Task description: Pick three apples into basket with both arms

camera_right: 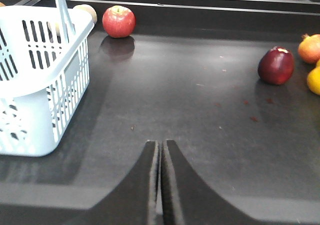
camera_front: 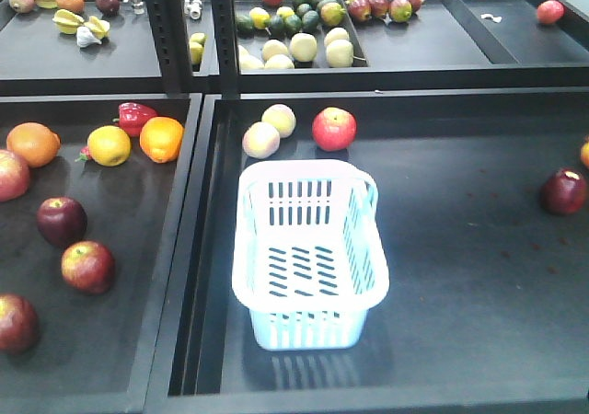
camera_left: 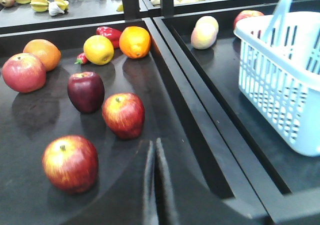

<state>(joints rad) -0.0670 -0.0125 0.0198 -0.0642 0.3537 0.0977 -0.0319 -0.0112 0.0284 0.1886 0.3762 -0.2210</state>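
Observation:
The pale blue basket [camera_front: 308, 329] stands empty in the middle tray. Three apples lie in the left tray: a dark maroon apple [camera_front: 62, 221] [camera_left: 86, 91], a deep red apple [camera_front: 88, 267] [camera_left: 123, 115] and another deep red apple [camera_front: 17, 322] [camera_left: 70, 163]. My left gripper [camera_left: 154, 143] is shut and empty, low over the tray just right of these apples. The basket [camera_left: 270, 85] is to its right, past the tray wall. My right gripper [camera_right: 161, 143] is shut and empty over bare mat, right of the basket [camera_right: 35, 105]. Neither arm shows in the front view.
A larger pinkish apple [camera_left: 23, 72], oranges [camera_left: 134, 41] and a lemon [camera_left: 98, 49] lie behind the left apples. A light red apple [camera_right: 118, 21] sits behind the basket. A dark red apple [camera_right: 276, 65] lies far right. A raised divider [camera_front: 198, 248] separates the trays.

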